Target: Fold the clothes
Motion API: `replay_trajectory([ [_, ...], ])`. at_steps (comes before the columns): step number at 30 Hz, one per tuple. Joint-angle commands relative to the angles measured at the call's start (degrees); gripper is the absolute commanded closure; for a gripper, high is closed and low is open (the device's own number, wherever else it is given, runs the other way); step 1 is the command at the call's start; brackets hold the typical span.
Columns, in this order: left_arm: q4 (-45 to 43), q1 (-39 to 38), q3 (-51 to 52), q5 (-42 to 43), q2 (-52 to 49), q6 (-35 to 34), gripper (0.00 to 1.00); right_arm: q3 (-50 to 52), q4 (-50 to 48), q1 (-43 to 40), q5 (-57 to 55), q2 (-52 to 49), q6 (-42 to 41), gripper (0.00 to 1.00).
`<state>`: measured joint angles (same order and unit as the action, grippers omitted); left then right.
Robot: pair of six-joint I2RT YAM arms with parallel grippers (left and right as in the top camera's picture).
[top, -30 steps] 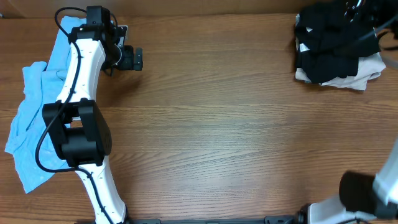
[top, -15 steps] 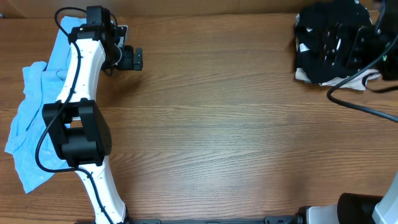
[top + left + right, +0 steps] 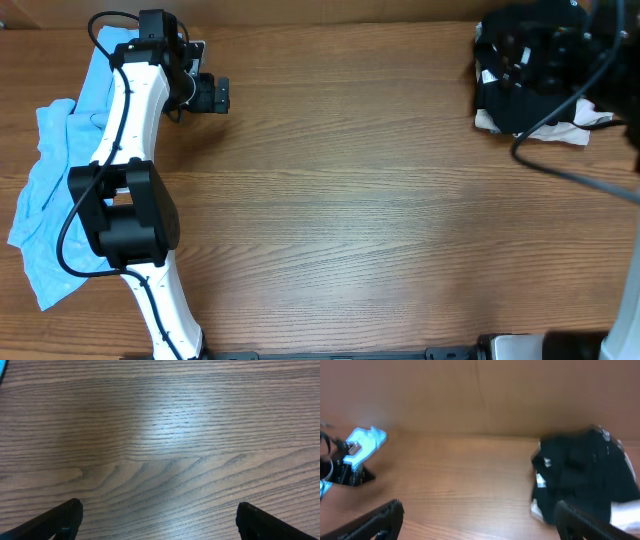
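Note:
A crumpled light blue garment (image 3: 50, 190) lies at the table's left edge, partly under my left arm. A pile of black and white clothes (image 3: 530, 90) sits at the far right corner; it also shows in the right wrist view (image 3: 585, 477). My left gripper (image 3: 215, 95) is open and empty over bare wood near the back left, its fingers spread wide (image 3: 157, 520). My right gripper (image 3: 477, 520) is open and empty, with the clothes pile just ahead to its right. In the overhead view the right arm blurs above the pile.
A brown cardboard wall (image 3: 480, 395) runs along the table's back edge. The left arm's base (image 3: 224, 353) stands at the front left. A black cable (image 3: 560, 165) hangs from the right arm beside the pile.
My right arm has shifted a little to the left and toward the front over the clothes pile at the far right. My left arm has not moved.

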<state>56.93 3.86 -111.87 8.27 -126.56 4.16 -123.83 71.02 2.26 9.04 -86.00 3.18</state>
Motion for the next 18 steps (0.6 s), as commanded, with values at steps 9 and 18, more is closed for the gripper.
replay_trajectory([
  [9, -0.22, -0.13, 0.13, -0.13, -0.42, -0.33, 0.0, 54.14, -40.79, 2.16, -1.53, 32.41, -0.46, 0.0],
  [18, -0.22, -0.13, 0.13, -0.13, -0.42, -0.33, 0.0, 98.16, -67.63, 2.16, -0.66, 59.95, -0.48, 0.0],
])
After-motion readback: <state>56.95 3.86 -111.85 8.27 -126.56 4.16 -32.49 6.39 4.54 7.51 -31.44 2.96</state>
